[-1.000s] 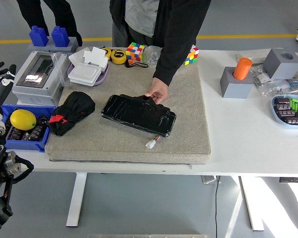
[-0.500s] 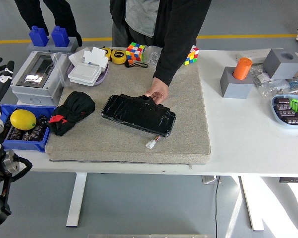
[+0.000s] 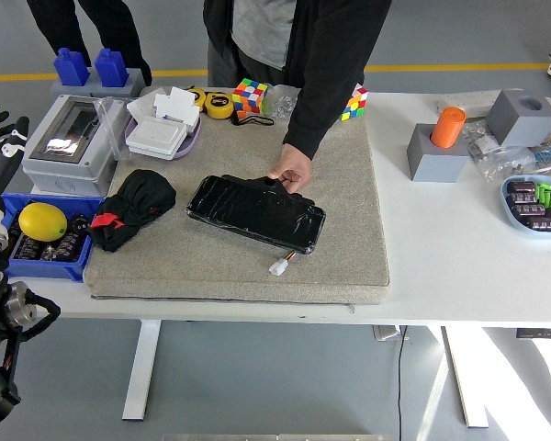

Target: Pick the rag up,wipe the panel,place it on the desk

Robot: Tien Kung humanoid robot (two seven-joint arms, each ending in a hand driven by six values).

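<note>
One left robot hand point(image 3: 0, 138) spread, empty; rag point(image 3: 133, 209) beside panel point(image 3: 255, 211), person's hand point(image 3: 291, 171) on panel.

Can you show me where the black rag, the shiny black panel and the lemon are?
black rag point(image 3: 136, 207), head view, middle of the bunched cloth.
black panel point(image 3: 248, 213), head view, centre of its glossy top face.
lemon point(image 3: 42, 221), head view, middle of the fruit in the blue bin.

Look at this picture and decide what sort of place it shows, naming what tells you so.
Probably a robotics lab or workshop test bench. A white table holds a grey electrical box, a blue bin of small parts, and a black panel on a felt mat, steadied by a person's hand; yellow floor tape runs behind.
</note>
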